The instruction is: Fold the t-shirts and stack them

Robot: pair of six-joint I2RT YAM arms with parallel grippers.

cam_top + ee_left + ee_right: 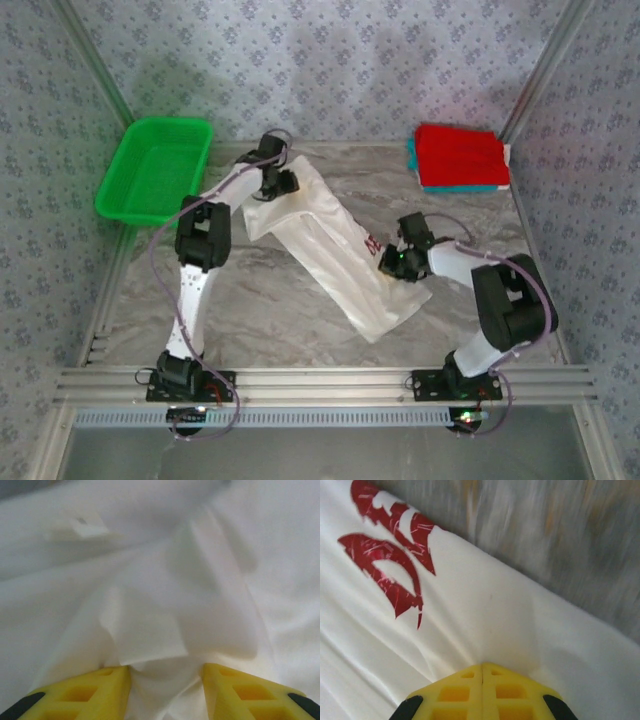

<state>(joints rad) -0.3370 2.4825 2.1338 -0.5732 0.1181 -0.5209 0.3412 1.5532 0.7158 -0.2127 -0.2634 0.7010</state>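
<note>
Right claw: shirt's red print close-up

Overhead view's pretty soft with even lighting, arms throwing faint shadows on the bench. Left wrist is washed-out white t-shirt, kinda blurry. Right wrist's background has motion smear.

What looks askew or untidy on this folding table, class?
The white t-shirt lies diagonally across the table, half folded and wrinkled, its red print peeking at one edge. The red and teal shirts sit stacked neatly.
</note>
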